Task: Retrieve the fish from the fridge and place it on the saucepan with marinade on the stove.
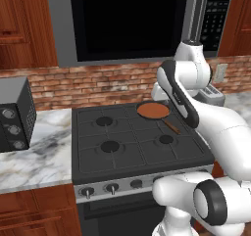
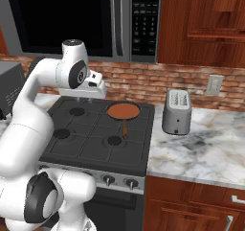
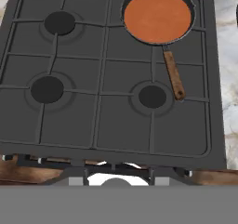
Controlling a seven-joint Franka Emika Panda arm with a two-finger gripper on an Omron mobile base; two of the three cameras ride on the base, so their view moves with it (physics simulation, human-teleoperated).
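Note:
The saucepan (image 3: 158, 16) stands on the back right burner of the stove (image 1: 93, 154), with its thin brown handle (image 3: 173, 74) pointing toward the front. The smooth reddish-brown marinade (image 2: 123, 111) covers the pan's round surface, and nothing lies on it. My gripper (image 2: 90, 95) hangs high above the front of the stove, left of the pan, facing down. Its fingers are open, with nothing between them. The fish and the fridge are out of view.
A silver toaster (image 2: 177, 111) stands on the marble counter (image 2: 201, 144) right of the stove. A grey toaster oven (image 1: 14, 115) sits on the counter to the left. A black microwave (image 1: 127, 19) hangs over the stove against the brick wall.

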